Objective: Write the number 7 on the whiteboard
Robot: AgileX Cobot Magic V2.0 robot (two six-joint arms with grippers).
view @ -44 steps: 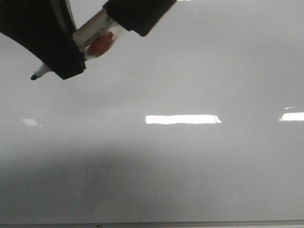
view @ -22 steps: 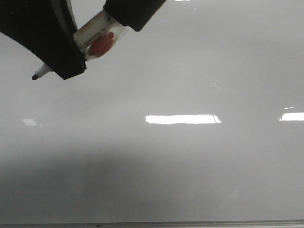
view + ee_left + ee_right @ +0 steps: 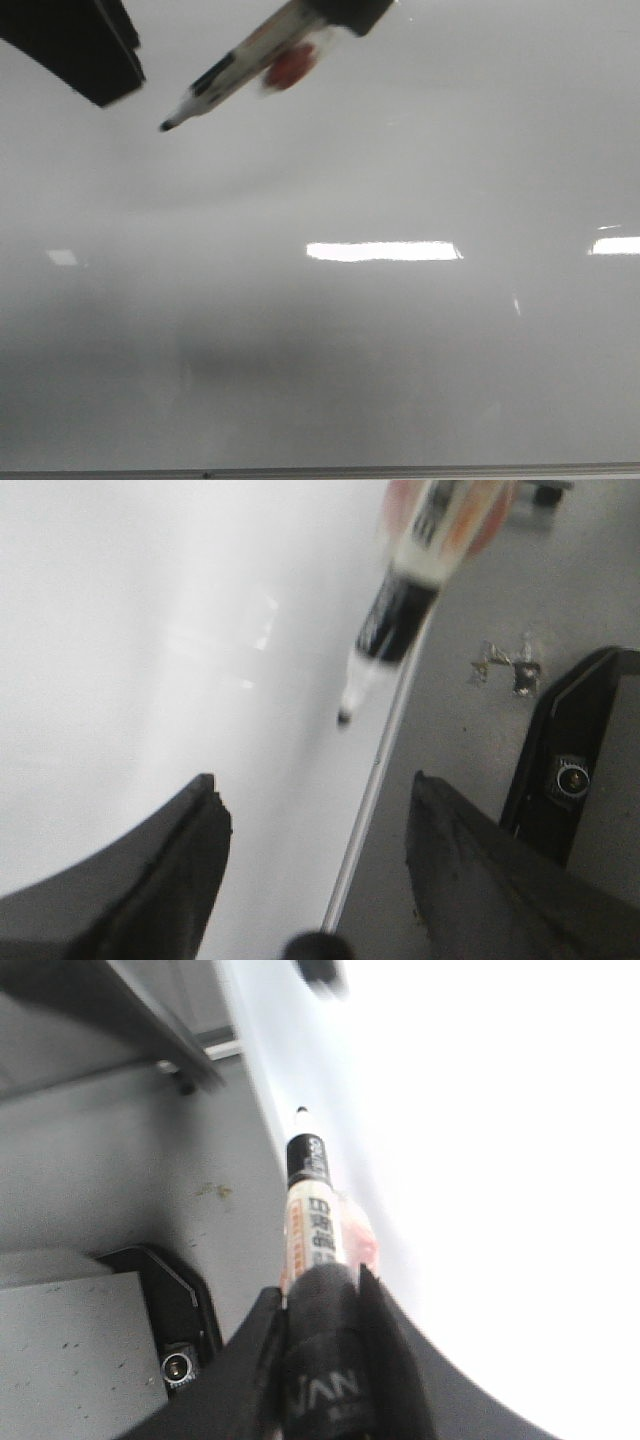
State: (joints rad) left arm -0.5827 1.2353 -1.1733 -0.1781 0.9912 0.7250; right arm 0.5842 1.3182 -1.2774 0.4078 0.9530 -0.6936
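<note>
The whiteboard (image 3: 400, 350) fills the front view, glossy and pale grey with glare patches. No number 7 shows on it. A white marker (image 3: 235, 70) with a black collar, a red label and a bare black tip hangs over the board's upper left, tip pointing down-left. My right gripper (image 3: 350, 10) is shut on its rear end; the right wrist view shows the fingers clamped on the barrel (image 3: 312, 1210). My left gripper (image 3: 110, 85) is at the top left, apart from the marker. In the left wrist view it (image 3: 315, 800) is open and empty, with the marker (image 3: 400, 630) beyond it.
The board's thin metal frame edge (image 3: 400, 470) runs along the bottom of the front view and shows in the left wrist view (image 3: 375, 780). Beside the board lies a grey table surface (image 3: 460, 730) with a black fixture (image 3: 570, 770).
My left gripper has let go of the marker's front part and drawn back up and to the left. The marker, still in my right gripper, has shifted up and right, its front now uncovered.
</note>
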